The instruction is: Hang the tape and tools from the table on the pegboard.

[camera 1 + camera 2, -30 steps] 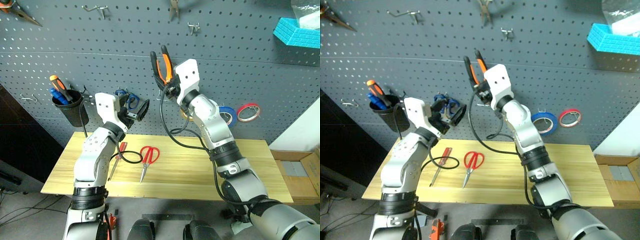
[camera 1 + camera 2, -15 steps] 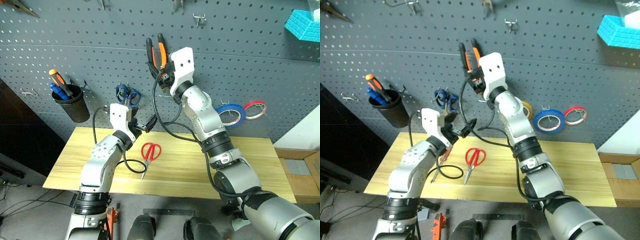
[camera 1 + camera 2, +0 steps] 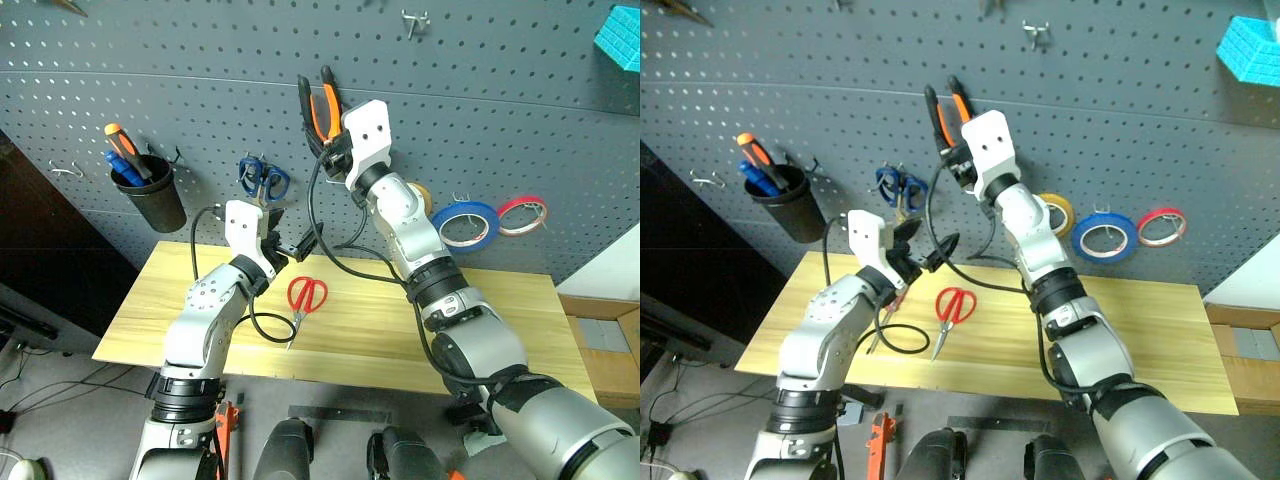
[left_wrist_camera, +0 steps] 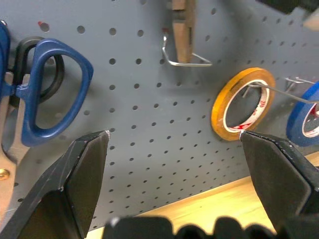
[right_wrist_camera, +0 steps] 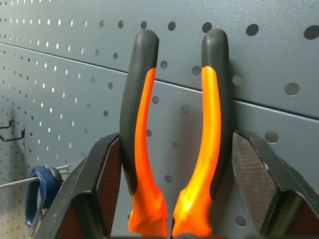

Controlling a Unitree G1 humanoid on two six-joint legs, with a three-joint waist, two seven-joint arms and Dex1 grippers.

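orange-and-black-handled pliers (image 3: 322,110) stand handles-up in the right gripper (image 3: 335,150), clamped between its two black fingers and held high against the pegboard (image 3: 180,90), so the step in hand looks like getting them onto a hook. to do it well, i judge the arm should carry the pliers to a free hook, such as the bare wire hook (image 4: 185,55) just below them beside the yellow roll (image 4: 243,103), line the gap between the handles up with the hook's tip, ease in until the hook passes through, then lower until the tool's weight rests on the hook before letting go; releasing early risks a drop onto the table (image 3: 500,320). the left gripper (image 3: 288,240) hangs spread wide and empty above the table's rear edge, near the blue-handled scissors (image 3: 262,180) on the board, and should keep away from the right arm's dangling cable. the blue tape (image 3: 468,225) already hangs on the pegboard beside a red roll (image 3: 523,215). red-handled scissors (image 3: 305,300) lie on the table, and a slim red-handled screwdriver (image 3: 886,318) lies near them, partly hidden behind the left arm.
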